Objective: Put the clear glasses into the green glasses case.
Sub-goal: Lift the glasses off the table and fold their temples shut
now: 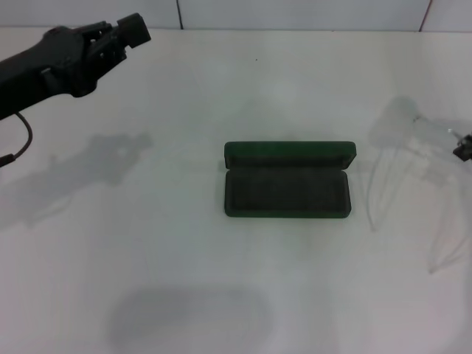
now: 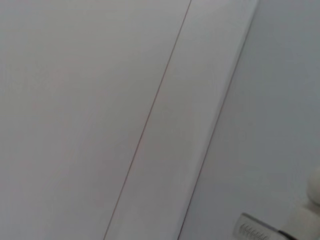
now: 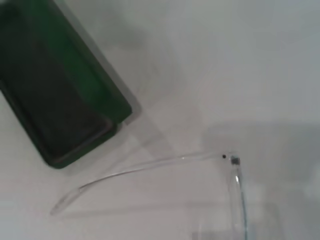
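The right gripper barely shows, only a dark bit at the table's right edge beside the clear glasses, so I cannot tell whether it grips them or merely sits close. The glasses are at that right edge, temple arms pointing toward the near edge, perhaps lifted a little, though that is hard to judge. The green glasses case lies open mid-table, its lining bare. The left gripper hangs over the far left corner, holding nothing, its spread unclear. So nothing is in the case yet; the carry and placing remain.
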### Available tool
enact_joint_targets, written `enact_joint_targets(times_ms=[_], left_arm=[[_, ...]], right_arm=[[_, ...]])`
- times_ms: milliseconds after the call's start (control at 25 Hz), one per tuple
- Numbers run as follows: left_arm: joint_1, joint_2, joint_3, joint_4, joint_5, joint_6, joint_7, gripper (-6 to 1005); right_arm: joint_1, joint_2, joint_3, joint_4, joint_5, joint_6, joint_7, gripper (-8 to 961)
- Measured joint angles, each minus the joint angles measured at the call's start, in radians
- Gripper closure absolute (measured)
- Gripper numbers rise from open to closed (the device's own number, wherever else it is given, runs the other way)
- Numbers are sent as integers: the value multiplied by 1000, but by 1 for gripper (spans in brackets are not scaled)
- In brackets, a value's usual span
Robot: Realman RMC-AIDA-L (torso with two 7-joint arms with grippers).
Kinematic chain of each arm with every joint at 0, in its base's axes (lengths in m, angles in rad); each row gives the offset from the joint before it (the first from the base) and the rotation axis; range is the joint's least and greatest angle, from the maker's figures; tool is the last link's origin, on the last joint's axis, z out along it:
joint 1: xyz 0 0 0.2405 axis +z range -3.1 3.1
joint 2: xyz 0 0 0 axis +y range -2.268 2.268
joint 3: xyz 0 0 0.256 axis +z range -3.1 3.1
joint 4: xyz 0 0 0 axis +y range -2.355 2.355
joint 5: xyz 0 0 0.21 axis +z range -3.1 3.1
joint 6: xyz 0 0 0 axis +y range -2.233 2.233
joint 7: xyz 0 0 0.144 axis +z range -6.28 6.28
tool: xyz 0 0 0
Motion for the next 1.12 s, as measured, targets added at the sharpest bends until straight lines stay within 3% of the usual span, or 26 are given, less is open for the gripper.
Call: enact_joint_targets(times_ms=[160, 320, 520, 680, 800, 1000, 1120], left_arm=[[-2, 1, -1, 16, -3, 7, -3, 943], [-10, 6, -2, 48, -6, 42, -13, 943], [-9, 5, 2, 133, -26, 77, -91, 943], [-32, 7, 7, 178, -30, 136, -164, 943], [-54, 4, 7, 206, -32, 184, -212, 942], [-81, 1, 20, 213, -71, 223, -269, 942], [-93, 6, 41, 211, -83, 225, -293, 944]], right_arm=[[-82, -1, 40, -217, 85, -106, 1, 854], [-152, -3, 153, -426, 227, -185, -1, 867], [-240, -6, 279, -503, 516, -187, -64, 866], [-303, 0, 298, -421, 789, -153, -171, 867], [-322, 1, 282, -284, 985, -144, -273, 869], [-295, 1, 193, 13, 1199, -145, -446, 869], [-247, 1, 133, 172, 1240, -140, -534, 869]])
